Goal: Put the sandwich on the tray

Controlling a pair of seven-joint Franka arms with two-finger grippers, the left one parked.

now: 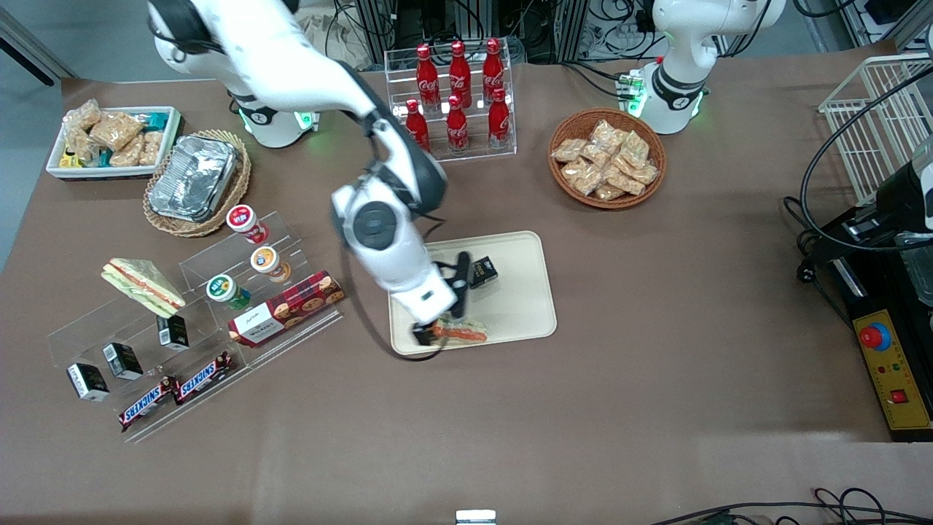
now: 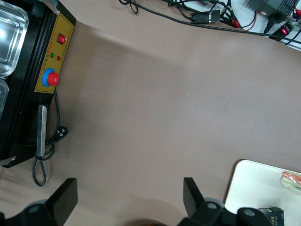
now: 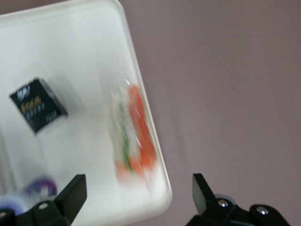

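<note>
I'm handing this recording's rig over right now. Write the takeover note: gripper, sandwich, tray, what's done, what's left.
Gripper: open, holding nothing, hovering above the tray's edge nearest the front camera.
Sandwich: lying in the tray along that same rim, free of the fingers.
Small black box: also on the tray, apart from the sandwich.
Done: sandwich appears placed.
Left: probably only lifting the arm clear.

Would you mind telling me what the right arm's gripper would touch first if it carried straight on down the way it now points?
Probably the sandwich, lying on the tray by its rim, or that rim itself. The gripper hangs open just above them, fingers apart with nothing between. Depth is unclear, so this is a judgement.
</note>
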